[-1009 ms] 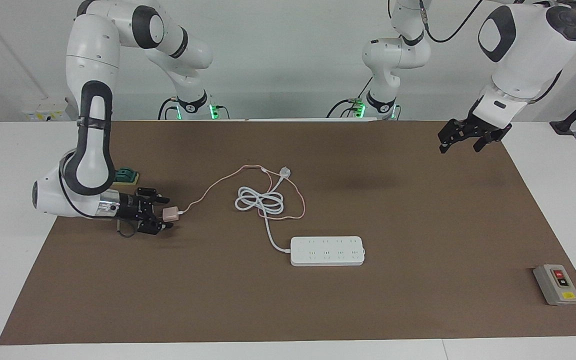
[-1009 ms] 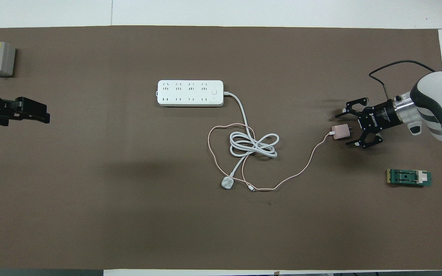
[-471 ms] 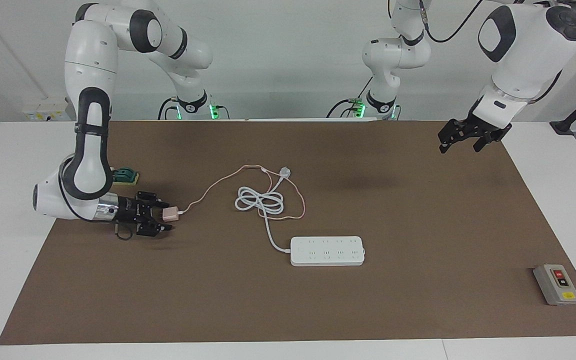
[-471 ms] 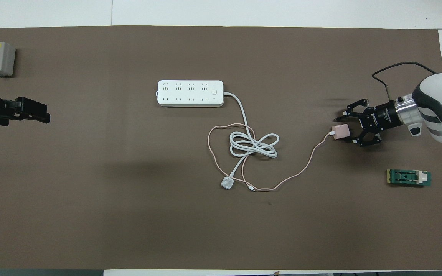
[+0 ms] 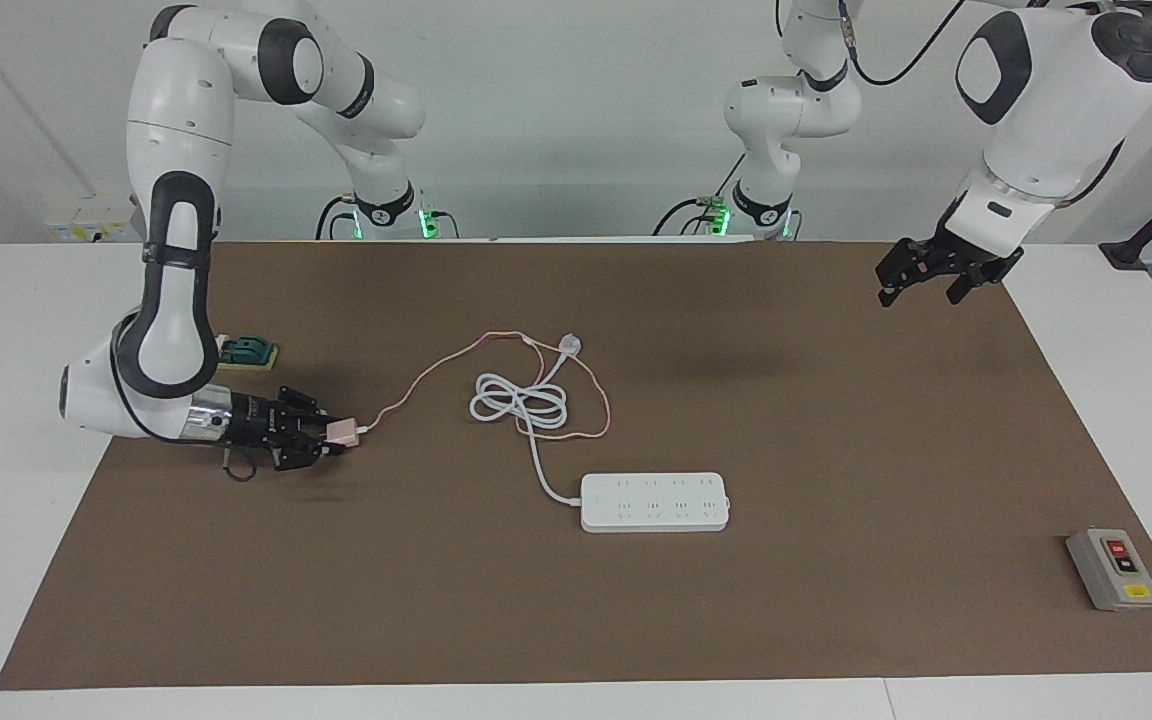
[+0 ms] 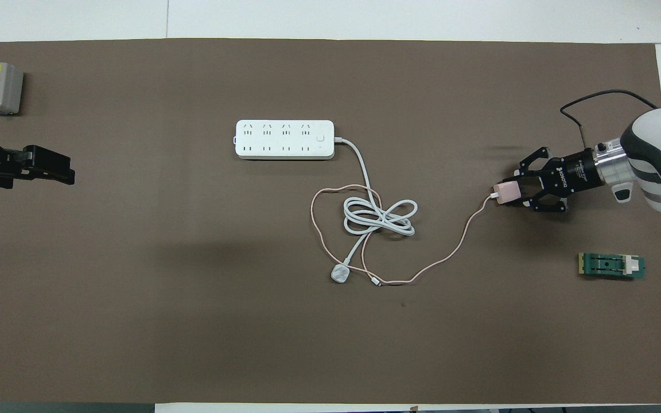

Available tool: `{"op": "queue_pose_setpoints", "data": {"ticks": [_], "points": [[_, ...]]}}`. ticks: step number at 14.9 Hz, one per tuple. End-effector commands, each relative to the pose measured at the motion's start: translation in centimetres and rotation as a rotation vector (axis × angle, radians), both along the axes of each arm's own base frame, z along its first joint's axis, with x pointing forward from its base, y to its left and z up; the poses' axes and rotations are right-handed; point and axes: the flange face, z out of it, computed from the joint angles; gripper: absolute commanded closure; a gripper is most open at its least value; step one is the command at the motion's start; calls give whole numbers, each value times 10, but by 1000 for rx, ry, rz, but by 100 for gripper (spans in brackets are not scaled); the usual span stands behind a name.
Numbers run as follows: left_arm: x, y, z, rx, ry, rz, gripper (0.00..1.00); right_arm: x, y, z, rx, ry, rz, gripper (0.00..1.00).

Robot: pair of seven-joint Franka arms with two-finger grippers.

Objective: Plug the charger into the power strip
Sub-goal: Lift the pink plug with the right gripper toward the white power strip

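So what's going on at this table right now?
The right arm's claw has closed on the small pink charger, low over the mat at its own end of the table. The charger's thin pink cable trails back toward the coiled white cord. The white power strip lies mid-table with nothing plugged into it. The left arm's claw waits open above the mat at its end.

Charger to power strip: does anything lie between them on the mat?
Yes. The right pincer is shut on the charger. Between it and the power strip lie the strip's coiled white cord and the charger's looping pink cable.
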Motion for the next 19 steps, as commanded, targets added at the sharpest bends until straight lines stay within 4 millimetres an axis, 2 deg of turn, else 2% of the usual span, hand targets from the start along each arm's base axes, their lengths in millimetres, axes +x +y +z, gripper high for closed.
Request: {"op": "queue_pose_setpoints", "data": {"ticks": [1, 3, 7, 11, 14, 19], "points": [[-1, 2, -1, -9, 2, -2, 0, 7, 11, 8, 3, -7, -8, 100], [-1, 2, -1, -7, 1, -3, 0, 13, 19, 33, -5, -3, -20, 100], [-1, 2, -1, -9, 2, -2, 0, 28, 55, 95, -8, 17, -16, 100], [-1, 2, -1, -9, 2, -2, 0, 23, 95, 154, -16, 7, 4, 100], [-1, 2, -1, -9, 2, -2, 0, 17, 122, 190, -6, 17, -2, 100], [-1, 2, -1, -9, 2, -2, 0, 12, 193, 236, 58, 69, -45, 100]]}}
